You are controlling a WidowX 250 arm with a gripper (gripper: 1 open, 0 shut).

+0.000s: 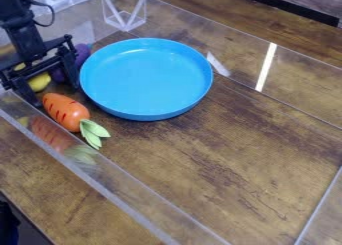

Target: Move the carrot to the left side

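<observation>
1. One transparent barrier point(123, 201) is running diagonally across the near left of the wooden table point(221, 159).
2. One orange toy carrot point(62, 110) is lying just inside that barrier, at the blue plate's eight o'clock, its green leaves point(94, 133) pointing toward five o'clock.
3. One yellow toy point(39, 83) is resting near the carrot's orange end, toward eleven o'clock, partly hidden.
4. One black gripper point(38, 73) is hovering by the yellow toy with its jaws standing open, holding nothing.
5. One round blue plate point(146, 78) is sitting at the gripper's three o'clock.
6. One purple toy point(80, 57) is showing at the plate's ten o'clock.
</observation>
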